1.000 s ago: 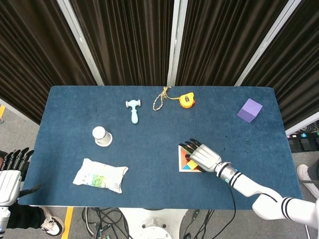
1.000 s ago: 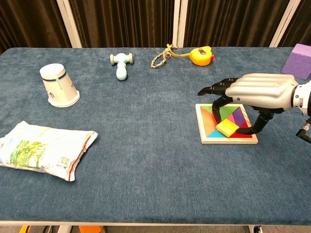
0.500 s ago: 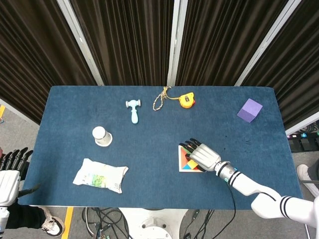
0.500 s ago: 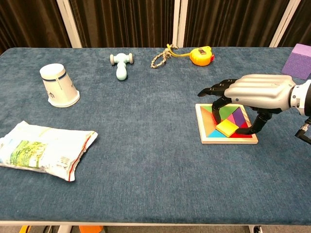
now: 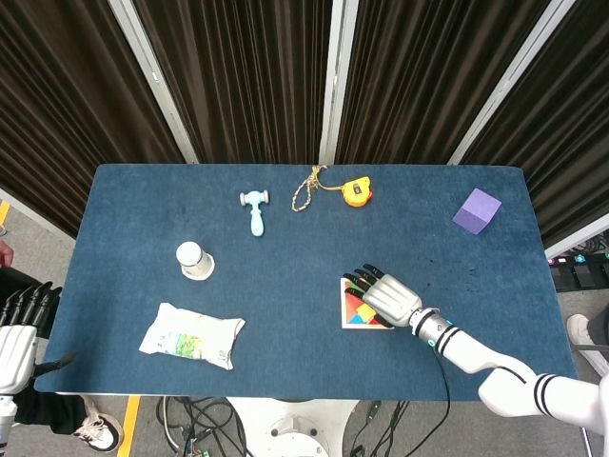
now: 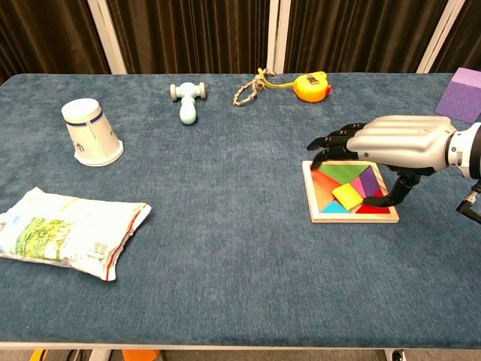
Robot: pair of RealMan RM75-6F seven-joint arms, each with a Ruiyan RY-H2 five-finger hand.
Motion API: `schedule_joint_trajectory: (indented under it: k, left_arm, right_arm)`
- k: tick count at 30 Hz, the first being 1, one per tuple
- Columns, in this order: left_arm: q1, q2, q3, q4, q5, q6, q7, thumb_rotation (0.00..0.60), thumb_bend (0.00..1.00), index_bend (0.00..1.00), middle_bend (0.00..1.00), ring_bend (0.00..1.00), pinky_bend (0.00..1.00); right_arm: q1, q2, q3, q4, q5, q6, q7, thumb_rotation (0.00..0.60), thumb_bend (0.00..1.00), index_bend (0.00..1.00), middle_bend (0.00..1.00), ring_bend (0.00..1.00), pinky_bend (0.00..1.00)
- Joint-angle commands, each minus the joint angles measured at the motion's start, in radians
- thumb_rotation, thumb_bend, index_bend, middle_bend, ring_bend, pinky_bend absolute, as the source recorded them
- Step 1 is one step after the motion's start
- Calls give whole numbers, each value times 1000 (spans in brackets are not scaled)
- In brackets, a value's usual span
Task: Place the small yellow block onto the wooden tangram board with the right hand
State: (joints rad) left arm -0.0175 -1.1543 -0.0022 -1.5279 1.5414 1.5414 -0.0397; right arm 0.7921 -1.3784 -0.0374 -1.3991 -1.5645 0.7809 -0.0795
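Note:
The small yellow block (image 6: 347, 195) lies flat on the wooden tangram board (image 6: 353, 218), among its coloured pieces. My right hand (image 6: 394, 141) hovers just over the board, fingers spread and stretched to the left, thumb down beside the block's right edge; it holds nothing. From the head view the right hand (image 5: 388, 297) covers most of the board (image 5: 348, 319), and a bit of the yellow block (image 5: 365, 313) shows beneath it. My left hand (image 5: 17, 331) hangs off the table's left front corner, fingers apart and empty.
An upturned white cup (image 6: 92, 141) and a snack bag (image 6: 68, 232) sit on the left. A light-blue toy hammer (image 6: 188, 101), a rope (image 6: 246, 89) and an orange tape measure (image 6: 311, 86) lie along the back. A purple block (image 6: 466, 94) stands far right.
The right hand's fingers lifted off the yellow block, which settled from tilted to flat on the board. The left hand stayed still at the frame edge.

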Motion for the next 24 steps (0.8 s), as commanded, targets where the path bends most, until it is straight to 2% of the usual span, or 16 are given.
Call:
schedule_joint_trajectory:
  k: [1, 7, 10, 13, 15, 17, 20, 24]
  left_arm:
    - [0, 0, 0, 0, 1, 1, 0, 600, 0, 101, 39, 0, 48]
    - [0, -1, 0, 0, 2, 1, 0, 600, 0, 101, 40, 0, 48]
    - [-1, -2, 1, 0, 1, -3, 3, 600, 0, 101, 40, 0, 48]
    - [-3, -3, 0, -1, 1, -6, 5, 600, 0, 101, 40, 0, 48]
    - [-5, -4, 0, -2, 3, -7, 8, 600, 0, 101, 40, 0, 48]
    - [-6, -6, 0, -4, 5, -7, 12, 600, 0, 101, 40, 0, 48]
    - [-7, -7, 1, -7, 7, -8, 18, 600, 0, 101, 40, 0, 48]
    - [-7, -6, 1, -9, 4, -10, 21, 600, 0, 101, 40, 0, 48]
  right_arm:
    - [-5, 11, 2, -9, 0, 13, 7, 600, 240, 78, 0, 0, 0]
    - [-27, 58, 0, -53, -13, 65, 38, 600, 242, 71, 0, 0, 0]
    - [-47, 91, -6, -84, -25, 104, 55, 600, 300, 64, 0, 0, 0]
    - [-65, 125, -14, -122, -24, 126, 87, 563, 537, 50, 0, 0, 0]
    - [-72, 142, -20, -138, -24, 128, 112, 468, 753, 50, 0, 0, 0]
    - [-78, 152, -27, -141, -23, 125, 125, 435, 849, 49, 0, 0, 0]
    - [-86, 146, -36, -134, -18, 115, 140, 421, 944, 49, 0, 0, 0]
    - [-90, 126, -44, -119, -14, 95, 151, 399, 1000, 48, 0, 0, 0]
